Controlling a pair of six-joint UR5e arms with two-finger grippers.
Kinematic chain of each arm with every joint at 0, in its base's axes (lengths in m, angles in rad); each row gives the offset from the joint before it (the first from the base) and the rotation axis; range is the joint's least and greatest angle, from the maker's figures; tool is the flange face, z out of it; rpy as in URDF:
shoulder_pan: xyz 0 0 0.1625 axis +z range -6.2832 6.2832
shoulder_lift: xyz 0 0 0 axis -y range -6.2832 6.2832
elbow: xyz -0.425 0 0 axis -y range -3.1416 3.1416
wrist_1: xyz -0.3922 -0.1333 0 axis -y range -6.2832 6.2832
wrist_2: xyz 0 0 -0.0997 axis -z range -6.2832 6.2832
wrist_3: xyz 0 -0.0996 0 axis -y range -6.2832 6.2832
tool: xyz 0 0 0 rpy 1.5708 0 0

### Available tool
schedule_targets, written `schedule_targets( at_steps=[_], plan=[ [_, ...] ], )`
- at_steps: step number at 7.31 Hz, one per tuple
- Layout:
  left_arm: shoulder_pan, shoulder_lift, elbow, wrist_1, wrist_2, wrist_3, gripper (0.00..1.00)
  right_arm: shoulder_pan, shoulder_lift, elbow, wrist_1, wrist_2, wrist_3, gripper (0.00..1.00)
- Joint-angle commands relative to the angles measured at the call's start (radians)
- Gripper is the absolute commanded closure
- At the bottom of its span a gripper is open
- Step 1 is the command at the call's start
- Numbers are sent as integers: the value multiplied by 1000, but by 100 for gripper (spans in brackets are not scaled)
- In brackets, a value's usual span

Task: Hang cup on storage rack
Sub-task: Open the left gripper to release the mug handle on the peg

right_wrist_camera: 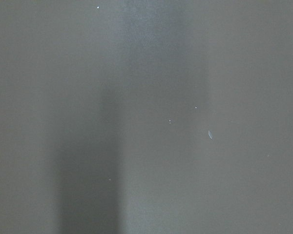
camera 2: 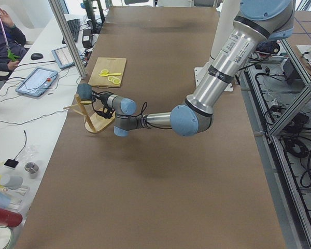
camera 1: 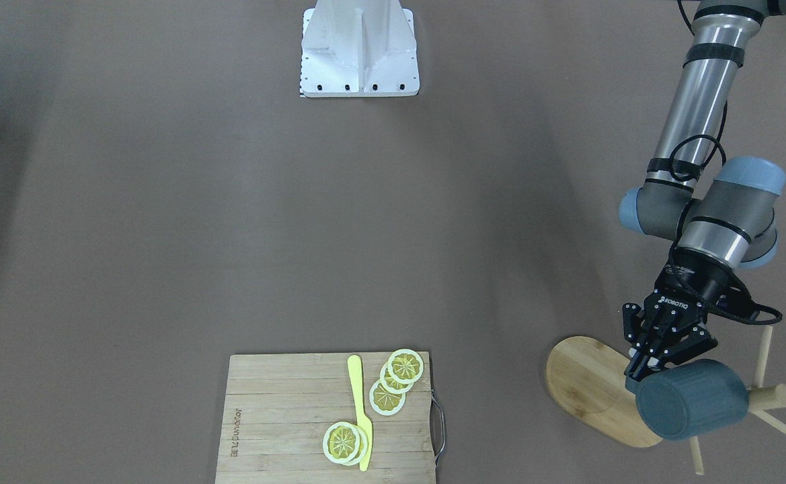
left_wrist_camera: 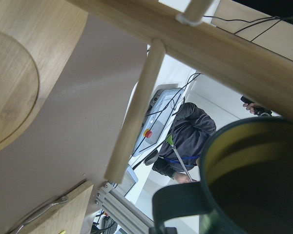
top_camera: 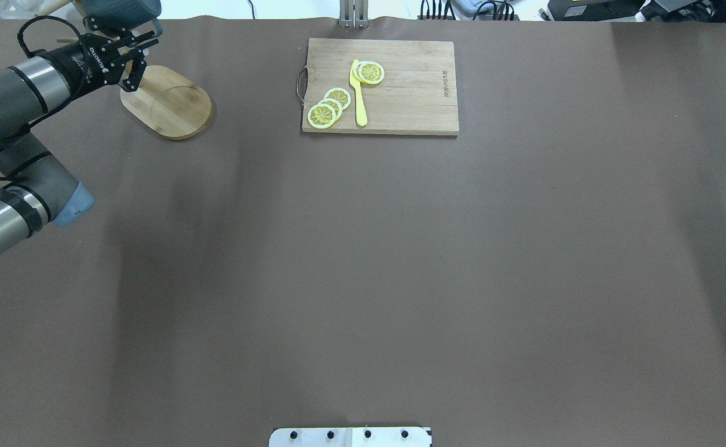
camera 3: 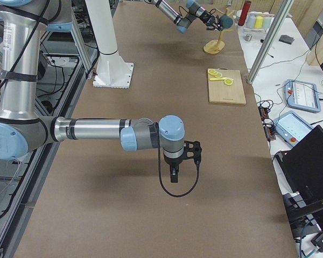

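The dark blue-grey cup [camera 1: 692,400] is in the air, tipped on its side above the storage rack, with my left gripper [camera 1: 640,372] shut on its handle side. In the left wrist view the cup's yellow inside [left_wrist_camera: 254,175] and loop handle [left_wrist_camera: 180,204] sit just below the rack's post [left_wrist_camera: 210,41] and beside a peg [left_wrist_camera: 134,112]. The rack's oval bamboo base [camera 1: 584,386] rests at the table's far left end. My right gripper [camera 3: 174,174] hovers low over bare table, and it is open.
A slatted wooden cutting board [camera 1: 285,417] with lemon slices [camera 1: 396,380] and a yellow knife [camera 1: 360,410] lies mid-table near the operators' edge. A seated person [camera 2: 5,44] and tablets are beyond that edge. The robot's white base [camera 1: 359,47] is opposite.
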Motion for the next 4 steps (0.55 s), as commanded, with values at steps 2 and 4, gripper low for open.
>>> schedule_targets(
  at_steps=[2, 4],
  plan=[
    [14, 0, -4, -1, 9, 26, 1, 0, 0, -1, 0, 0, 0, 0],
    [14, 6, -30, -3, 8, 28, 1, 0, 0, -1, 0, 0, 0, 0]
  ],
)
